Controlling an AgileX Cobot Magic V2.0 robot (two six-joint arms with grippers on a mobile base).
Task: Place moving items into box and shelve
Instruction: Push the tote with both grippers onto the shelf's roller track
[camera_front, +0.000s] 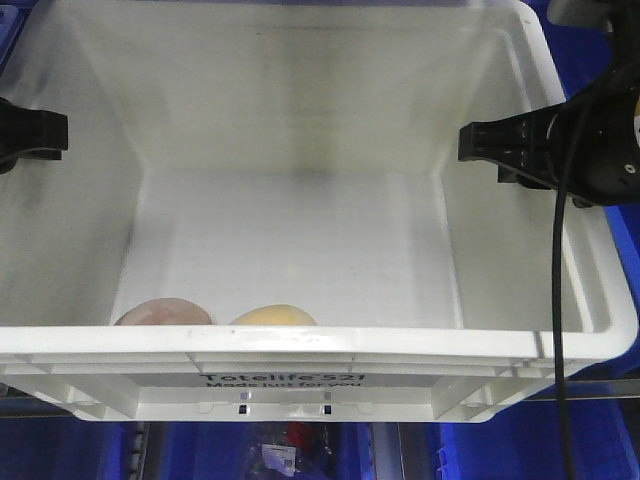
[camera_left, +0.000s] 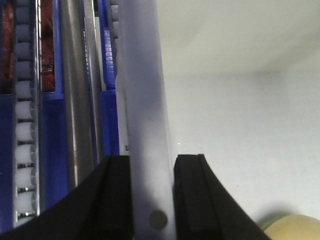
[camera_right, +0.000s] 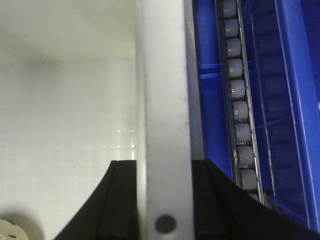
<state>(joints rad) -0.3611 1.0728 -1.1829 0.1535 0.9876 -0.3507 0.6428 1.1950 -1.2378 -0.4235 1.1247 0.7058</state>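
1. Two plush fruits are seen inside the white crate (camera_front: 575, 300), both lying on its floor against the near wall; only their tops show above the rim in the front view.
2. The pinkish-brown fruit (camera_front: 163, 313) lies to the left, and the yellow-orange fruit (camera_front: 273, 316) just beside it on the right — whether the two touch cannot be told.
3. The near outer wall of the crate carries black print reading "Totelife 521 Made just for you" (camera_front: 283, 379).
4. The left gripper (camera_left: 152, 200) is pinched onto the crate's left wall: in the left wrist view one black finger (camera_left: 115, 200) sits outside the wall and the other inside, both pressed against the plastic.
5. The right gripper (camera_right: 165, 200) is clamped in the same way on the crate's right wall, with one finger (camera_right: 117, 200) inside and one outside.
6. A corner of the yellow-orange fruit, with a green edge, is visible at the bottom right of the left wrist view.
7. Roller tracks (camera_right: 239, 100) and blue bins (camera_right: 290, 100) are seen outside both crate walls — the crate sits between them.
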